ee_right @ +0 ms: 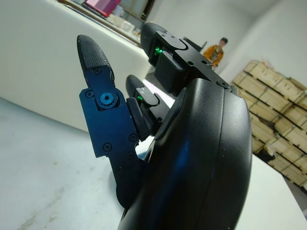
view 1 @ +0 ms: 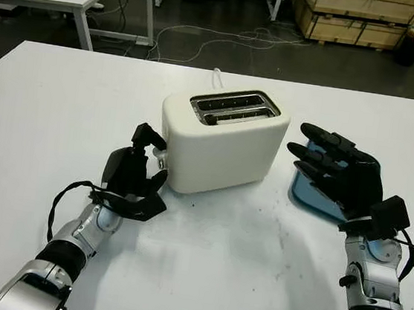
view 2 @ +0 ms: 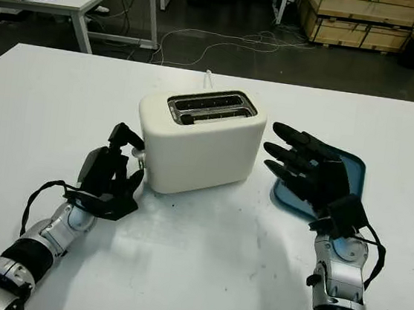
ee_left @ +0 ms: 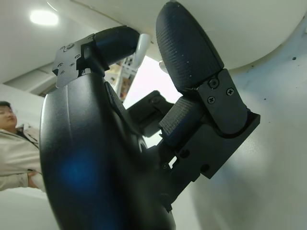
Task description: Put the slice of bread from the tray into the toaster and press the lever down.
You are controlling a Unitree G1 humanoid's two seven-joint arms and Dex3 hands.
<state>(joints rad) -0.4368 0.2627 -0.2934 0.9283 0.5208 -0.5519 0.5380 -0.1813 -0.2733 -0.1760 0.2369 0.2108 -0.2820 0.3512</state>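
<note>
The toaster (view 1: 222, 142) stands mid-table with its slots showing dark, the left hand (view 1: 136, 173) curled at the lever side touching its end, the right hand (view 1: 336, 172) open above the blue tray (view 2: 352, 170).

I see the cream toaster (view 2: 198, 140) standing mid-worktop (view 2: 201, 274), its 2 slots facing up. My left robot hand (view 2: 112, 170) sits against its left end, fingers curled by the lever. My right robot hand (view 2: 307, 166) hovers open above the blue tray (view 2: 354, 175).
</note>
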